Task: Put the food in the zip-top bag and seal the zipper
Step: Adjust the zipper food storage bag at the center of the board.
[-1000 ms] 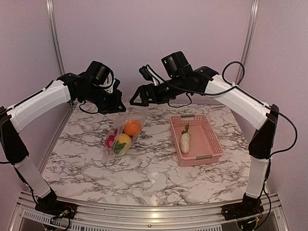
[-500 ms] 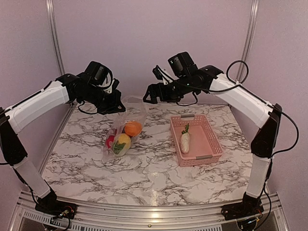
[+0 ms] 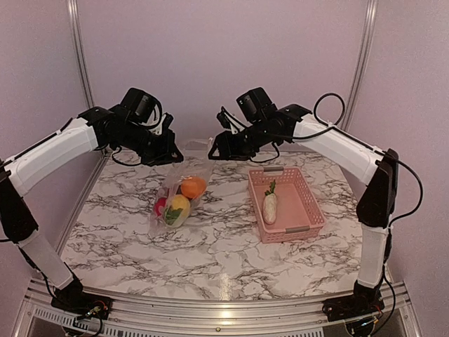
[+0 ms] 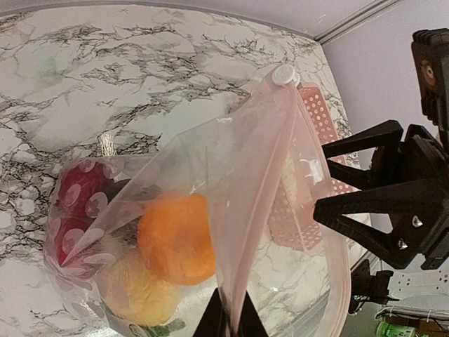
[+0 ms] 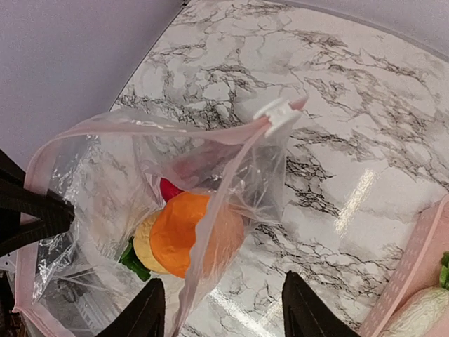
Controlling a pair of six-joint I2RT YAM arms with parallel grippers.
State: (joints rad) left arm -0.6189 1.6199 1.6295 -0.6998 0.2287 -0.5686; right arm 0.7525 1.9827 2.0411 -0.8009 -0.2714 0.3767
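The marble table is carrying the zip-top bag, which is standing left of the pink basket. My left gripper is pinching the bag's rim, and my right gripper is hanging spread around the opposite edge. An orange fruit is sitting inside the bag. A white radish is lying in the basket.

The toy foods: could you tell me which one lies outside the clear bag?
The white oblong one, lying in the pink basket; the round ones sit inside the bag.
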